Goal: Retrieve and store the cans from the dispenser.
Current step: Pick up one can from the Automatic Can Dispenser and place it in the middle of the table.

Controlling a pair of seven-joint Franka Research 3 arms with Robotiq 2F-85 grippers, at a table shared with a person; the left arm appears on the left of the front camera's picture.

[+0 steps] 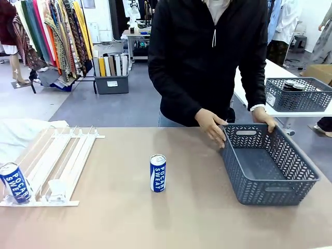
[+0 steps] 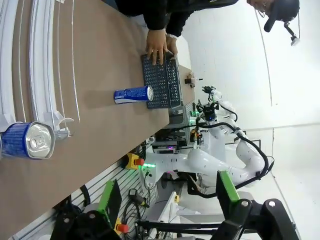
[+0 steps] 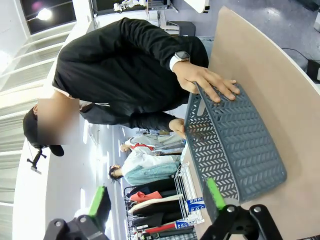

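A blue-and-white Pocari Sweat can (image 1: 157, 173) stands upright on the brown table near its middle; the left wrist view has the same can (image 2: 133, 94). A second Pocari can (image 1: 14, 182) rests at the low end of the white dispenser (image 1: 57, 155), in its left lane, against the clear end stop, and is seen as can (image 2: 29, 141) on the dispenser (image 2: 40, 65). My left gripper (image 2: 167, 200) is open, high above the table and far from both cans. My right gripper (image 3: 157, 205) is open too, hovering well off the grey basket (image 3: 240, 150).
The grey perforated basket (image 1: 270, 188) sits at the table's right, with nothing in it. The person holds its far rim with both hands (image 1: 211, 126) (image 1: 264, 118). A second grey basket (image 1: 298, 98) with dark cans stands on a white table behind.
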